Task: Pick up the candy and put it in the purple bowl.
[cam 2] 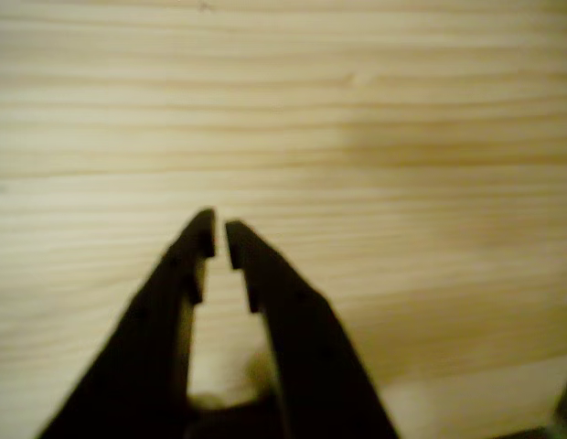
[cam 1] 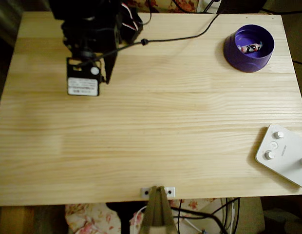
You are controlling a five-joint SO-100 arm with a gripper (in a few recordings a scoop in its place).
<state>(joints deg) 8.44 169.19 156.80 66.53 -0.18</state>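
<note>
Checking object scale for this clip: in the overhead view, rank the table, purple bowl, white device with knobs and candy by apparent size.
1. Table
2. Purple bowl and white device: look alike; the device is cut off at the edge, so unranked.
3. Candy, lying inside the bowl.

A home hobby setup is suggested: a pale pine table [cam 1: 151,126] is placed over floral-patterned fabric [cam 1: 87,222], seen below the near edge and again past the far edge. Loose black cables [cam 1: 190,34] are trailed across the wood and under it. A white device with round knobs [cam 1: 282,153] is kept at the right corner.
</note>
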